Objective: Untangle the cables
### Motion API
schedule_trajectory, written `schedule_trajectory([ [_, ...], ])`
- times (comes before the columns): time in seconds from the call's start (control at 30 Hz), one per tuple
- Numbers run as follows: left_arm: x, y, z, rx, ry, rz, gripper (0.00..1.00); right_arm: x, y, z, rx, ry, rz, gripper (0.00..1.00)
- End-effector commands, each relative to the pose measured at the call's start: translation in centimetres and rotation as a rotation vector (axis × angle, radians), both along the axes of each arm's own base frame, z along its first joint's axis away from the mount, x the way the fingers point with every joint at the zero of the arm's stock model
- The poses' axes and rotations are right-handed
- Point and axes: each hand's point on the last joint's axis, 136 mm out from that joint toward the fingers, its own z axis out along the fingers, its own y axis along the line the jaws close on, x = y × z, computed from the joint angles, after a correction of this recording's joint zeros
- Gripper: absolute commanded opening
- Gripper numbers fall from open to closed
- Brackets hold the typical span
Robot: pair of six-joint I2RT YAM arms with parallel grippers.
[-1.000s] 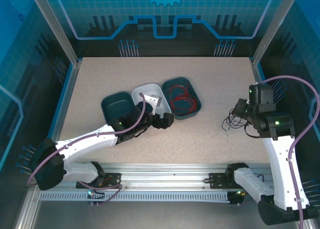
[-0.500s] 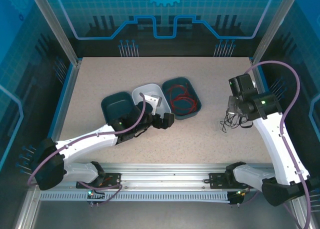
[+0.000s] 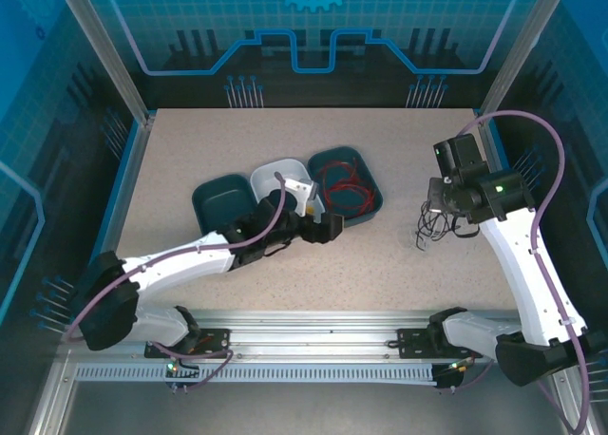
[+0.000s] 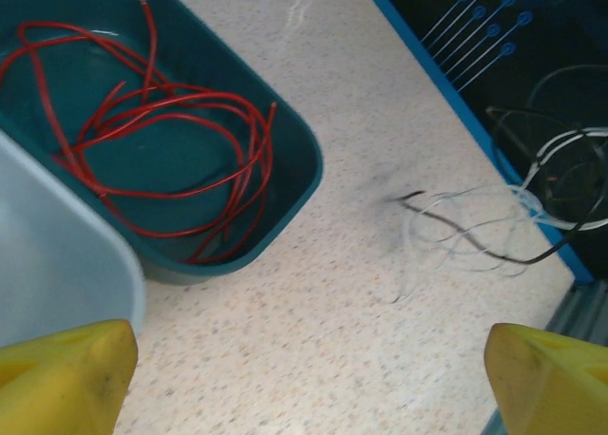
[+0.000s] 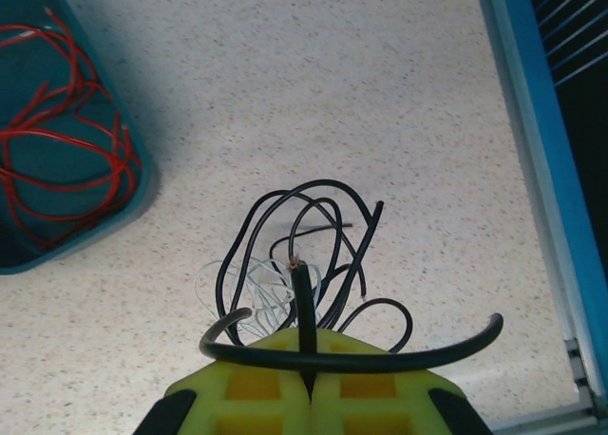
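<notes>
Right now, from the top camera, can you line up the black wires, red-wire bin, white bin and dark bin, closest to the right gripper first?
1. Black wires, pinched in the right gripper.
2. Red-wire bin, to its left.
3. White bin, middle.
4. Dark bin, farthest left.

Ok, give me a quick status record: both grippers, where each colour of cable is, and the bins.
left gripper: open, empty, just beside the teal bin
right gripper: shut on black cables
whitish cables: tangled among the black loops
red cables: loose coil inside the teal bin, apart from the other cables
other bins: white bin in the middle, dark bin to its left, side by side in a row with the teal one
</notes>
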Motion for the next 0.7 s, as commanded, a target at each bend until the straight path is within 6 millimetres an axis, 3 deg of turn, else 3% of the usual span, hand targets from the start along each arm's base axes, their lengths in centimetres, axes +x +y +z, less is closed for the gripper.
schedule_trajectory([
  [0.0,0.4,-3.5,2.8,-0.102,-0.050,-0.079,0.90,0.4,1.3,0.8,0.059,-0.041,0.049,0.00],
  [0.4,1.4,-14.5,3.5,-0.306,0.081,-0.231,0.84,-0.9,3.4,-1.7,0.191,-0.023,0.098,0.00],
  [0.53,0.5,-17.4,2.3,-0.270,0.096,-0.305,0.82,-0.9,3.5,-1.9,0.201,-0.023,0.099,0.00],
  [0.67,0.5,-19.0,0.3,-0.239,0.140,-0.328,0.79,-0.8,3.8,-1.7,0.217,-0.033,0.103,0.00],
])
